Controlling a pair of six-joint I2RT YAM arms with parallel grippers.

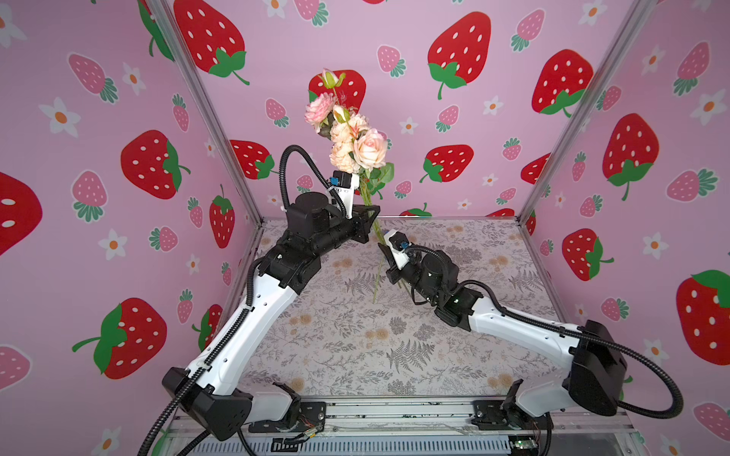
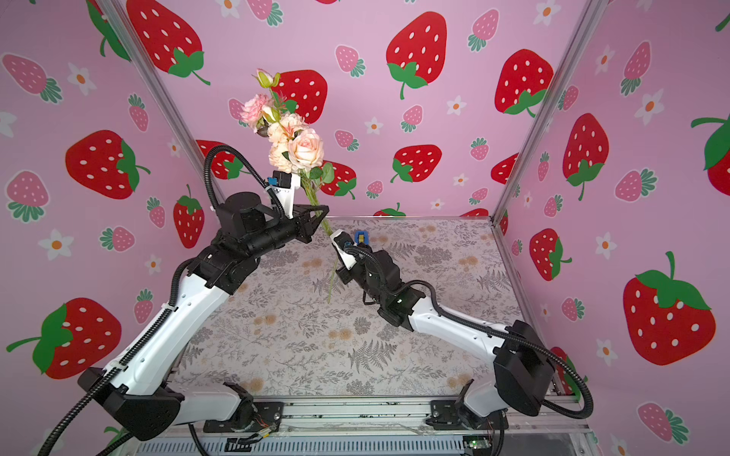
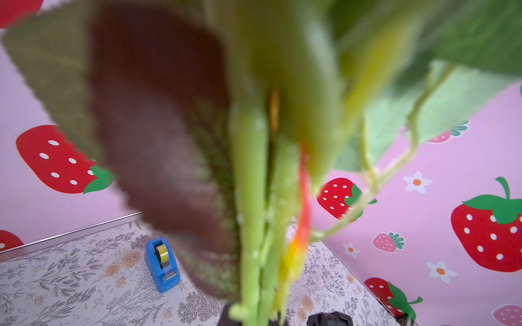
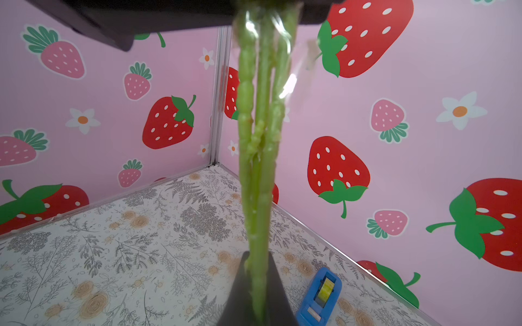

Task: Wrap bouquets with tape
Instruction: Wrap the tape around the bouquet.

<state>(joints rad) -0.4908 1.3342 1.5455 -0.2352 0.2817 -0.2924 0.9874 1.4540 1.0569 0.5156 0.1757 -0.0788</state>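
Top views: the bouquet [image 1: 355, 138] is held up in the air, blooms high against the back wall, stems slanting down toward the tabletop [image 1: 355, 347]. The left end effector [image 1: 371, 215] is clamped on the stems just under the leaves. The right end effector [image 1: 385, 260] is clamped lower on the same stems, and the stem ends hang free below it. In a top view we see the tape dispenser [image 2: 361, 237] on the tabletop [image 2: 296, 347] near the back edge. The bouquet [image 2: 296, 146] rises above and in front of the dispenser. The left end effector [image 2: 320, 211] is above the dispenser. The right end effector [image 2: 339, 268] is just in front of it.

Left wrist view: the bouquet [image 3: 250, 197] fills the frame, its leaves and stems blurred. The blue tape dispenser [image 3: 162, 264] with its yellowish roll stands apart from the stems on the tabletop [image 3: 70, 276]. We cannot tell the grip from here.

Right wrist view: the right end effector [image 4: 261, 296] has its fingers closed on either side of the bouquet [image 4: 260, 141] stems. A glossy clear strip [image 4: 291, 84] hangs off the stems, well above the tape dispenser [image 4: 320, 296], which rests on the tabletop [image 4: 113, 254] beside the fingers.
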